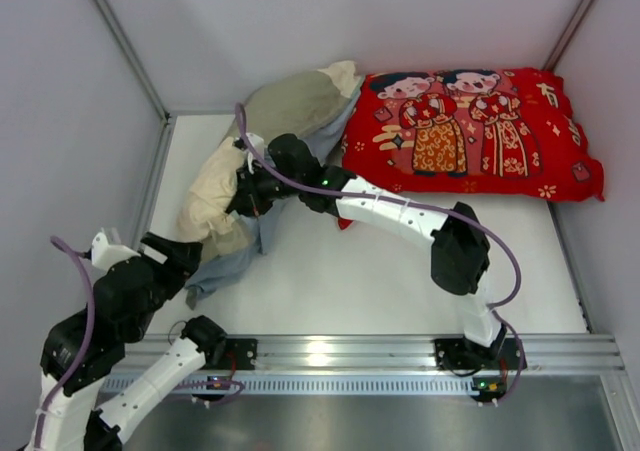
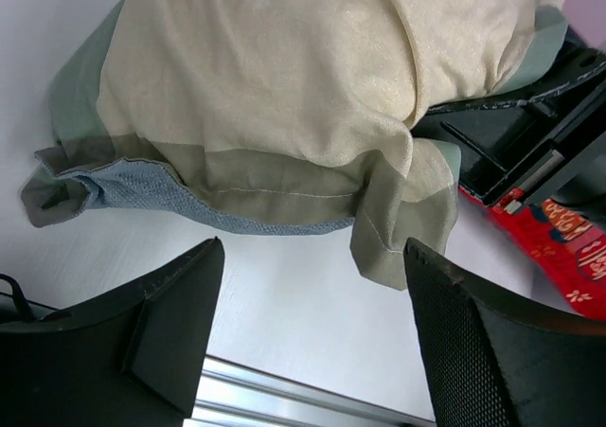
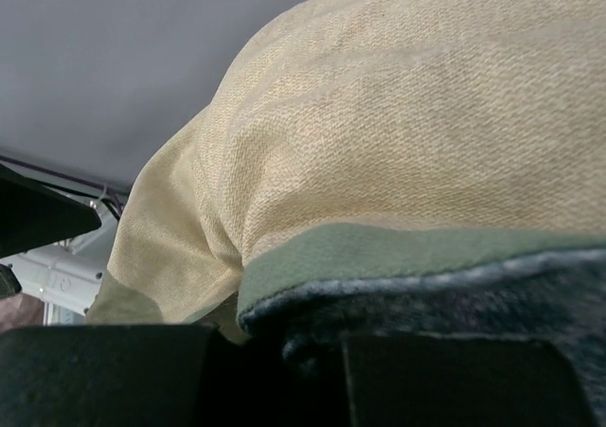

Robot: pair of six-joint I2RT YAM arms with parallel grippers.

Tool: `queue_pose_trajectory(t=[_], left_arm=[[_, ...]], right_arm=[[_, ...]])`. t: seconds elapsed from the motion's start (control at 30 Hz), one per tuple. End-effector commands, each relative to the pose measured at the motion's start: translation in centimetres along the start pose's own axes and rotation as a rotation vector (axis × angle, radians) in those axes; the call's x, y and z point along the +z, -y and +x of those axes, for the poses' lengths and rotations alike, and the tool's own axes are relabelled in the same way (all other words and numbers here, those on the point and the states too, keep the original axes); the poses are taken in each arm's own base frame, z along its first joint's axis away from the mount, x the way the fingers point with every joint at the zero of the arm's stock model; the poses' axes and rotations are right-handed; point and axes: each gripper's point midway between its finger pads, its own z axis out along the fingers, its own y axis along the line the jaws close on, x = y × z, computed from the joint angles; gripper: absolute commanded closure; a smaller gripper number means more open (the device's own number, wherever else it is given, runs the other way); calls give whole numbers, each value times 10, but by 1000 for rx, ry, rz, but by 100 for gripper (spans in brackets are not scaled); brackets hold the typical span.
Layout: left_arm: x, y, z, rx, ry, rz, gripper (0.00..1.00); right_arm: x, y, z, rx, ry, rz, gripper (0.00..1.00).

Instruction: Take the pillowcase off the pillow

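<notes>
Cream and sage cloth, the case (image 1: 290, 106), is bunched at the far left of the tabletop (image 1: 400, 281), its long axis running diagonally from near-left to far-right, with the far end against the red pillow (image 1: 470, 131). No white pillow is seen; it is judged to be inside the bulge. The blue-grey hem (image 2: 284, 221) is turned toward the left pincer (image 2: 312, 247), which is held high just in front of it, fingers spread wide, nothing between them. The left arm is folded back at the near-left corner and is nearer the hem. The right arm is stretched across, right pincer (image 1: 245, 193) closed on cloth at the case's middle.
</notes>
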Motion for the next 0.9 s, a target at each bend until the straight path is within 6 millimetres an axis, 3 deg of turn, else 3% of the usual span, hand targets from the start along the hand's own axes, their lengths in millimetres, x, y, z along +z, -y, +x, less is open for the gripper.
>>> queue_pose_trajectory(t=[0.0, 0.17, 0.2, 0.43, 0.7, 0.87], left_arm=[[9, 11, 11, 144, -76, -21, 20], [12, 36, 13, 132, -84, 84, 11], [12, 38, 12, 114, -78, 91, 1], [26, 37, 5, 12, -11, 28, 1], [49, 31, 27, 7, -39, -9, 1], [52, 30, 26, -17, -16, 8, 1]], right_arm=[[-7, -21, -28, -8, 69, -20, 100], [-15, -29, -29, 48, 74, -35, 100], [-16, -36, -27, 55, 61, -71, 100], [-37, -73, -27, 61, 72, -203, 100], [-67, -102, -20, 55, 88, -316, 100], [-80, -120, -12, 61, 68, -398, 100]])
